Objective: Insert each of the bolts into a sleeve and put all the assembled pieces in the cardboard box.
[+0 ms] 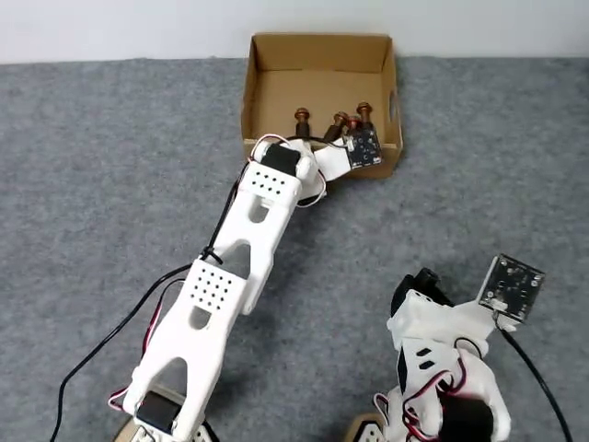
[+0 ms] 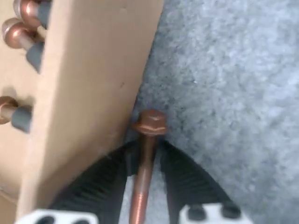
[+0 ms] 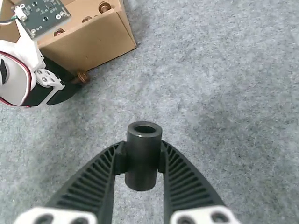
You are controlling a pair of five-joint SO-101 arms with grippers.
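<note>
My left gripper [image 2: 145, 148] is closing on a copper bolt [image 2: 149, 123], just outside the front wall of the cardboard box [image 2: 88, 79], above the grey carpet. In the right wrist view that bolt's head [image 3: 82, 77] pokes out of the left gripper [image 3: 63, 91] beside the box [image 3: 88, 39]. Four assembled pieces [image 1: 339, 120], each a copper bolt in a dark sleeve, stand inside the box [image 1: 276, 83]. My right gripper [image 3: 142, 150] is shut on a black sleeve [image 3: 144, 165], upright with its bore facing up, well short of the box.
Grey carpet [image 1: 110, 166] covers the table on all sides. The left arm [image 1: 248, 230] stretches diagonally from the near left edge to the box. The right arm [image 1: 442, 359] is folded at the near right, its wrist camera board [image 1: 511, 287] sticking out.
</note>
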